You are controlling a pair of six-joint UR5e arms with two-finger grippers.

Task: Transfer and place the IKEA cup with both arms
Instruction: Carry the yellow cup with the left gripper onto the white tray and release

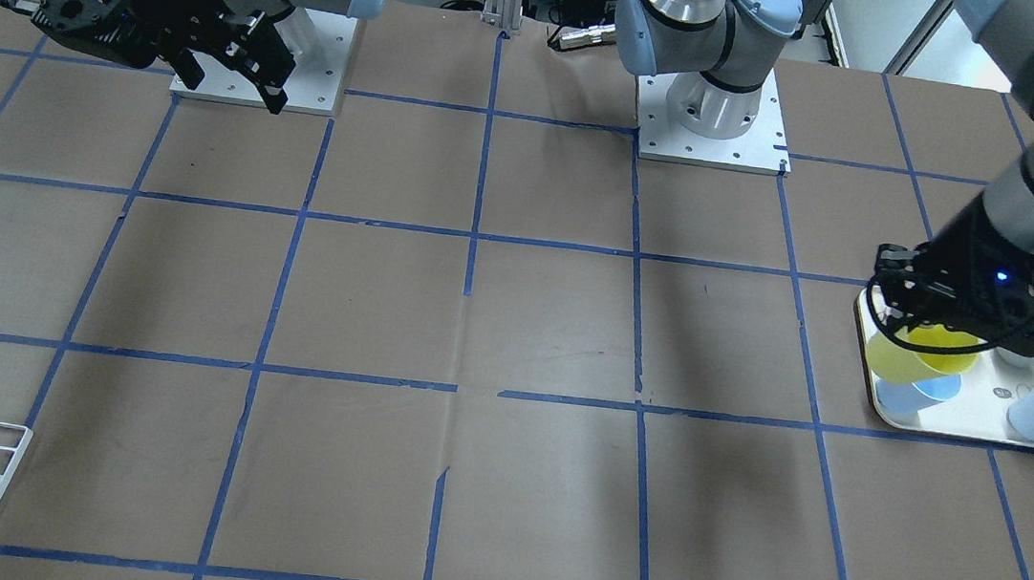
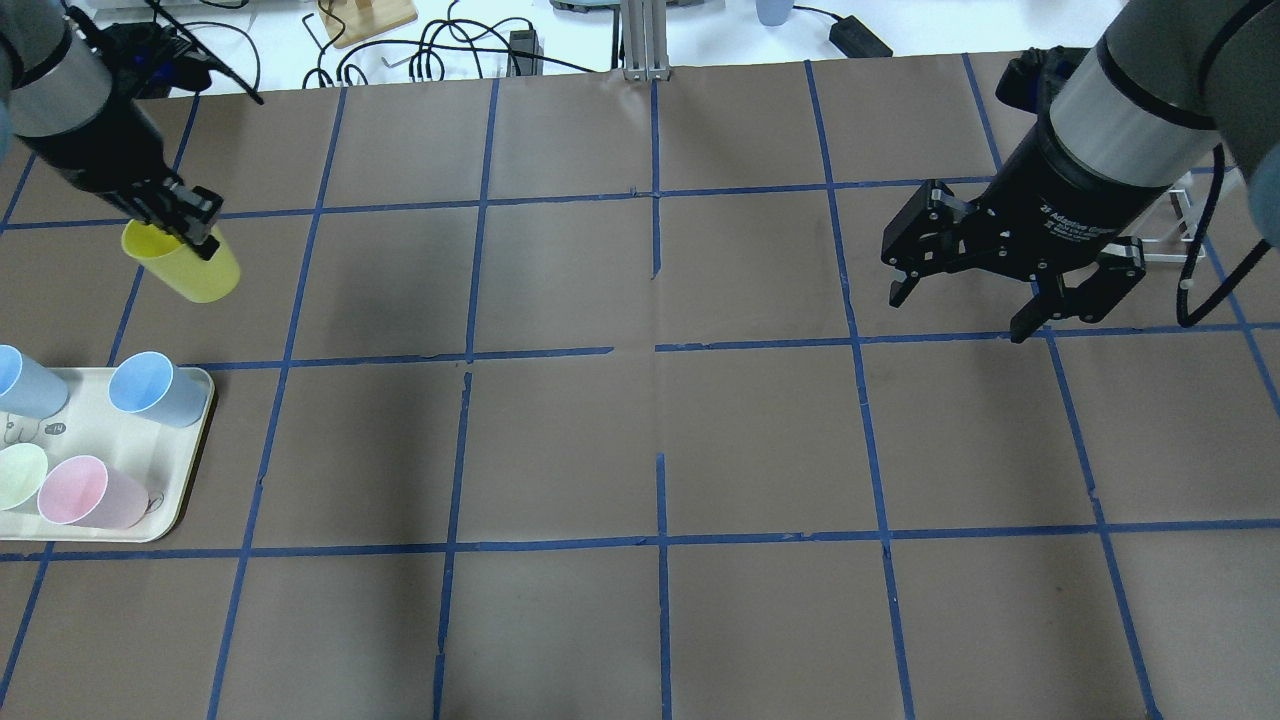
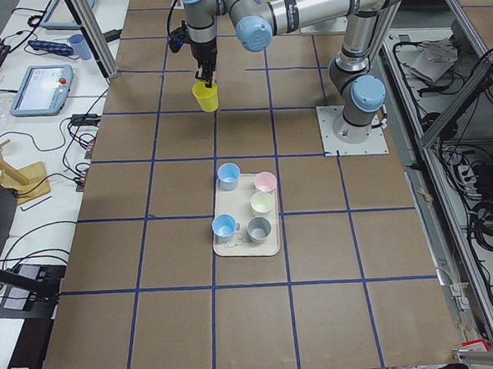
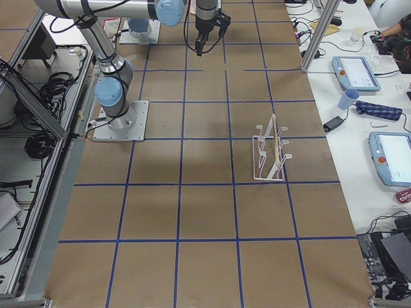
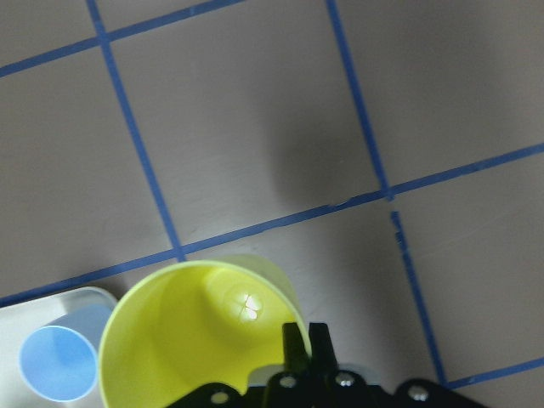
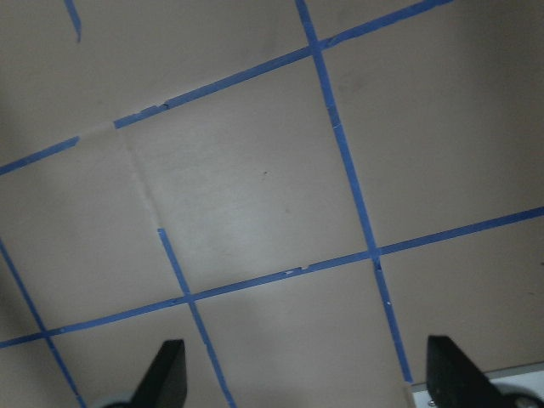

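The yellow IKEA cup (image 2: 185,265) hangs tilted in the air, held by its rim. My left gripper (image 2: 190,225) is shut on that rim, one finger inside the cup and one outside, as the left wrist view (image 5: 187,340) shows. The cup is up off the cream tray (image 2: 190,470), past its far edge in the overhead view. It also shows in the front view (image 1: 914,356) and the left side view (image 3: 206,97). My right gripper (image 2: 958,312) is open and empty, held high over the table's right half, far from the cup.
The tray holds two light blue cups (image 2: 150,388), a pale green cup (image 2: 20,475) and a pink cup (image 2: 85,492). A white wire rack (image 4: 270,151) stands on the robot's right side of the table. Brown paper with blue tape lines covers the table.
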